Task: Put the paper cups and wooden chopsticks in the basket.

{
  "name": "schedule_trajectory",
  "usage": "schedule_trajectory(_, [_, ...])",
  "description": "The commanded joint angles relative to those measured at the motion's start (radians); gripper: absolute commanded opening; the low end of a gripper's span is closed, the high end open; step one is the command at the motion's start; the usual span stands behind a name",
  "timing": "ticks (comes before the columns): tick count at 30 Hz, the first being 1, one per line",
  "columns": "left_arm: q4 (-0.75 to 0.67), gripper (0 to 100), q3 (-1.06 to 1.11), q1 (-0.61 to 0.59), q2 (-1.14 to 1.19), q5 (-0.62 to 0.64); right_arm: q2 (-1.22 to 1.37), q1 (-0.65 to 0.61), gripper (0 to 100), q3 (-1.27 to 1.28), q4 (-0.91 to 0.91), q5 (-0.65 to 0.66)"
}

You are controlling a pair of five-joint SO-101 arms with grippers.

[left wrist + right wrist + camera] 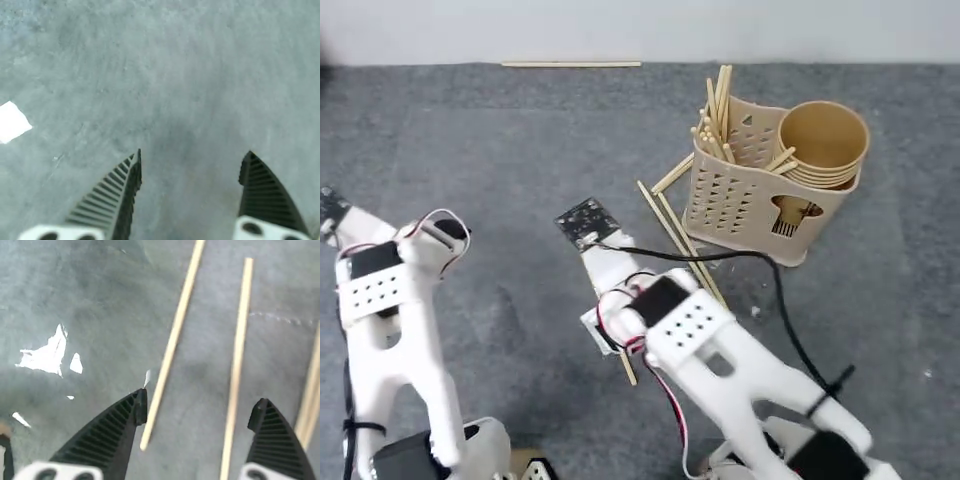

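Over on the left, the left claw (193, 155) is hanging spread above bare grey bench (200, 75), which is lying open all round it. The right claw (200, 405), spread wide, is hovering over loose chopsticks (237, 360) lying flat, one passing through its gap and another ending just beside one tip. Beyond them the basket (760, 210) is walling off the far right side, its mouth crowded with stacked paper cups (823, 140) and upright sticks (717, 115).

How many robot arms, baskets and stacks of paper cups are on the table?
Robot arms: 2
Basket: 1
Paper cup stack: 1
Total: 4
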Motion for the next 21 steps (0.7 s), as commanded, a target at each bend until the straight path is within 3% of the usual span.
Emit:
schedule_trajectory(1, [-0.084, 30, 0.027, -0.009, -0.046, -0.011, 0.053, -0.027, 32.8, -0.014, -0.094, -0.012])
schedule_trajectory(5, [-0.091, 30, 0.038, -0.009, -0.046, -0.011, 0.119, -0.053, 32.9, -0.014, -0.188, -0.005])
schedule_trajectory(16, [-0.095, 30, 0.036, -0.009, -0.046, -0.011, 0.314, -0.045, 33.0, -0.014, -0.334, 0.183])
schedule_trajectory(21, [-0.095, 30, 0.038, -0.009, -0.046, -0.011, 0.355, 0.027, 33.0, -0.014, -0.386, 0.242])
